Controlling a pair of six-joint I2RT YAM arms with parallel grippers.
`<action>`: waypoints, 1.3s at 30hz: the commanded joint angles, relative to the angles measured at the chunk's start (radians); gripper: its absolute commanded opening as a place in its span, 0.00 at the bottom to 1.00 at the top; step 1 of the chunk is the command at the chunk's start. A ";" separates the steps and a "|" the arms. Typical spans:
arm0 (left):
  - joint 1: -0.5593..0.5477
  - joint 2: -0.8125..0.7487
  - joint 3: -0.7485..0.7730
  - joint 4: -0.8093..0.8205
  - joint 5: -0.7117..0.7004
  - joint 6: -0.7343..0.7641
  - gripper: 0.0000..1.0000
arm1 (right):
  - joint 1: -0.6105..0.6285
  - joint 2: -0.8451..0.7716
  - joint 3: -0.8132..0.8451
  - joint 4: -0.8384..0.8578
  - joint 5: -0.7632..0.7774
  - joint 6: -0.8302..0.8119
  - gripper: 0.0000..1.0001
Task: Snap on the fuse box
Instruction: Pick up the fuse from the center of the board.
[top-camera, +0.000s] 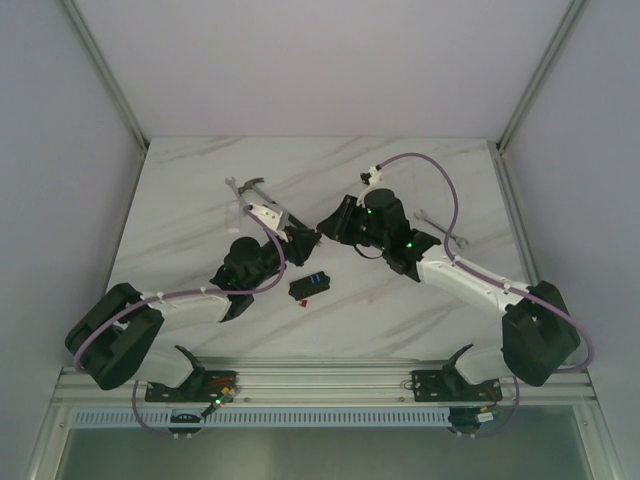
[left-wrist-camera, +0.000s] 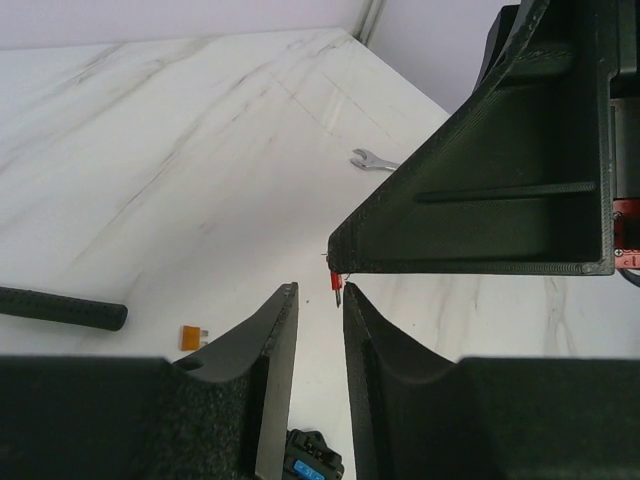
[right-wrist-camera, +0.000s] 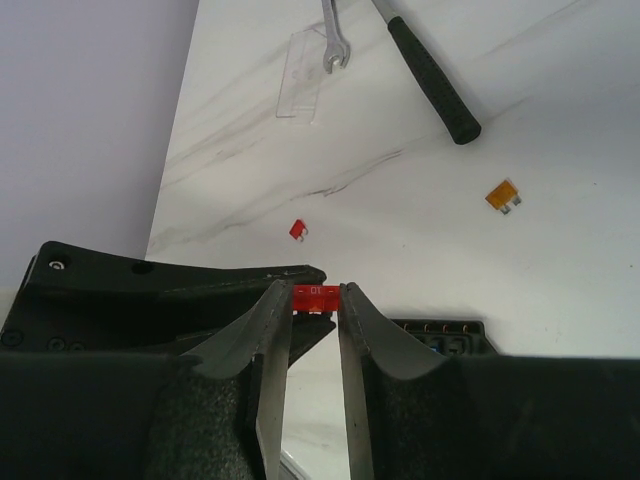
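Observation:
The fuse box (top-camera: 310, 286) is a small black block with a blue piece showing, lying on the white marble table in front of both grippers. Its edge shows in the right wrist view (right-wrist-camera: 445, 331) and in the left wrist view (left-wrist-camera: 312, 460). My right gripper (right-wrist-camera: 314, 292) is shut on a small red fuse (right-wrist-camera: 314, 298) marked 10, held above the table. My left gripper (left-wrist-camera: 320, 292) is open and empty, its tips just under that red fuse (left-wrist-camera: 337, 288). In the top view the two grippers (top-camera: 303, 241) (top-camera: 326, 228) meet tip to tip behind the fuse box.
A loose red fuse (right-wrist-camera: 298, 230) and an orange fuse (right-wrist-camera: 503, 195) lie on the table. A black-handled hammer (right-wrist-camera: 432, 72), a wrench (right-wrist-camera: 335, 45) and a clear plastic cover (right-wrist-camera: 300, 86) lie at the back left. Another wrench (top-camera: 440, 228) lies to the right.

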 joint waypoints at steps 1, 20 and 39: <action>0.004 0.011 0.023 0.051 0.031 -0.006 0.35 | 0.009 -0.010 -0.007 0.035 -0.019 0.009 0.21; 0.003 -0.021 0.014 0.014 0.050 0.051 0.00 | 0.009 0.000 -0.006 0.045 -0.057 0.007 0.21; 0.003 -0.034 0.008 0.008 0.084 0.071 0.00 | 0.009 -0.018 -0.008 0.053 -0.087 -0.048 0.42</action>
